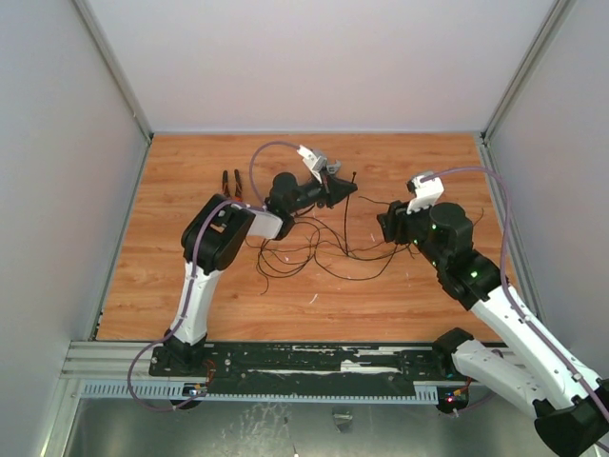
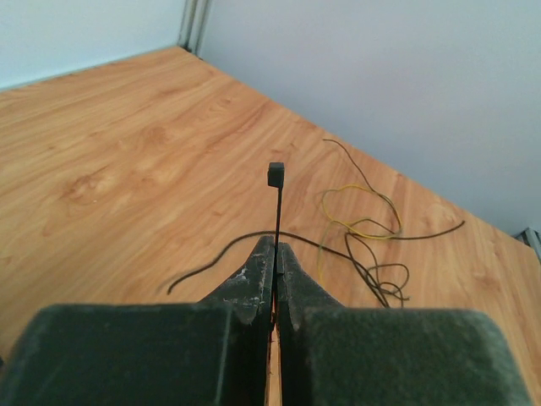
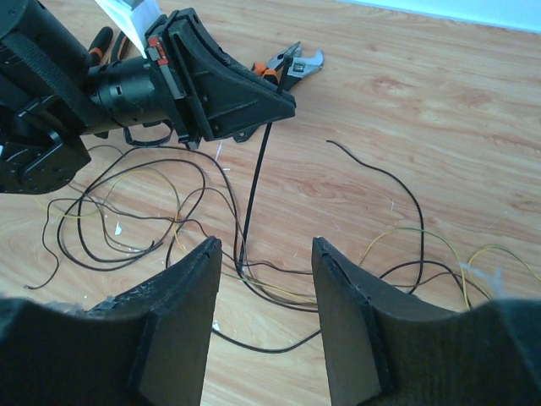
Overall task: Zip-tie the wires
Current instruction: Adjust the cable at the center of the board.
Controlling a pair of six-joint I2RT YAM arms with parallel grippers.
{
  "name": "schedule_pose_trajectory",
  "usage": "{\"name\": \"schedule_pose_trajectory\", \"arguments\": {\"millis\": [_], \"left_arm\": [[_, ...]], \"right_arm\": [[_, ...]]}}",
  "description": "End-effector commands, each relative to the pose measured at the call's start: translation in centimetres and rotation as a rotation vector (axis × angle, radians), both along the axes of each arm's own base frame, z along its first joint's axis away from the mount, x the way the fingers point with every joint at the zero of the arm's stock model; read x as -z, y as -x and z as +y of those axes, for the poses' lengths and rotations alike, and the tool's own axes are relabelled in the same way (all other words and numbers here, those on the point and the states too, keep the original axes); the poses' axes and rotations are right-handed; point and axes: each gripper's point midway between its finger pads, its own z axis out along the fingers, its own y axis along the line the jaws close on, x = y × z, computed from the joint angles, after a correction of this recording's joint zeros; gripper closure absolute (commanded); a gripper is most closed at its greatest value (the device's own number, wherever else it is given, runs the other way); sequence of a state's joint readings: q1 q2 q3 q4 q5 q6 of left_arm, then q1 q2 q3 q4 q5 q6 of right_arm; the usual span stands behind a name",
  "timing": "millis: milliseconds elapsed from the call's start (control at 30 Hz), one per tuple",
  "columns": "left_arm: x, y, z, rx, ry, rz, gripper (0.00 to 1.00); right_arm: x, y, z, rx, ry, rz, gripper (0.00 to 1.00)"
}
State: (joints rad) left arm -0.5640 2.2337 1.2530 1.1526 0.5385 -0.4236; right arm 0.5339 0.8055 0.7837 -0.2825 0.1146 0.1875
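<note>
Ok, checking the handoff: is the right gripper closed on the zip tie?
No: the fingers of the right gripper stand wide apart, while the zip tie is pinched in the shut left gripper.

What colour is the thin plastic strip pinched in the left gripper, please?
The thin straight plastic zip tie is black, clearest in the left wrist view.

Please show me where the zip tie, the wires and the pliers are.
Zip tie (image 2: 276, 211): left wrist view, on the strip under its head.
Wires (image 1: 316, 249): top view, middle of the tangle.
Pliers (image 3: 306, 63): right wrist view, on the handles at the top left.
</note>
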Motion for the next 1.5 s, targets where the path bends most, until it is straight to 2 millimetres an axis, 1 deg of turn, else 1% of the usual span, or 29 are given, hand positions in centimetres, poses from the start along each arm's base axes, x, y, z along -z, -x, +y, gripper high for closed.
{"name": "schedule_pose_trajectory", "arguments": {"millis": [0,133,267,367,533,633,700,800,867,933,1033,1200,1367,1467], "left_arm": [[-3.4,2.0,0.0,0.030,0.037,-0.104,1.00],[-2.8,2.9,0.1,0.032,0.018,-0.105,1.00],[-2.6,3.7,0.4,0.040,0.016,-0.101,1.00],[-2.2,4.4,0.4,0.055,0.018,-0.093,1.00],[-1.8,5.3,0.1,0.078,0.015,-0.082,1.00],[-1.8,5.5,0.0,0.090,0.018,-0.076,1.00],[-1.7,5.7,-0.1,0.097,0.019,-0.072,1.00],[-1.4,6.0,-0.2,0.099,0.014,-0.069,1.00],[-1.1,6.1,-0.1,0.097,0.013,-0.061,1.00],[-0.7,6.2,-0.1,0.089,0.011,-0.053,1.00],[-0.5,6.0,0.0,0.068,0.006,-0.053,1.00],[-0.4,6.0,0.0,0.051,-0.001,-0.063,1.00],[-0.5,6.0,0.2,0.041,-0.001,-0.061,1.00],[-0.5,6.1,0.3,0.040,-0.002,-0.058,1.00]], "right_arm": [[1.3,0.1,0.5,-0.028,0.006,0.036,0.52],[1.8,0.1,1.0,-0.052,-0.001,0.055,0.52],[1.9,0.5,1.6,-0.084,-0.019,0.060,0.50],[2.4,0.9,2.3,-0.126,-0.026,0.084,0.49],[4.1,2.5,4.1,-0.244,-0.052,0.155,0.49],[5.1,4.0,5.0,-0.303,-0.094,0.235,0.44],[6.2,5.1,5.3,-0.319,-0.119,0.304,0.38],[8.0,6.9,5.6,-0.345,-0.160,0.405,0.25],[9.3,8.0,5.8,-0.351,-0.193,0.469,0.21],[10.7,8.8,5.8,-0.346,-0.225,0.525,0.14],[13.0,9.7,5.7,-0.321,-0.247,0.594,0.09],[16.3,10.4,5.0,-0.269,-0.238,0.658,0.07],[18.4,10.5,4.8,-0.226,-0.255,0.680,0.07],[19.3,10.4,4.8,-0.216,-0.264,0.687,0.06]]}}
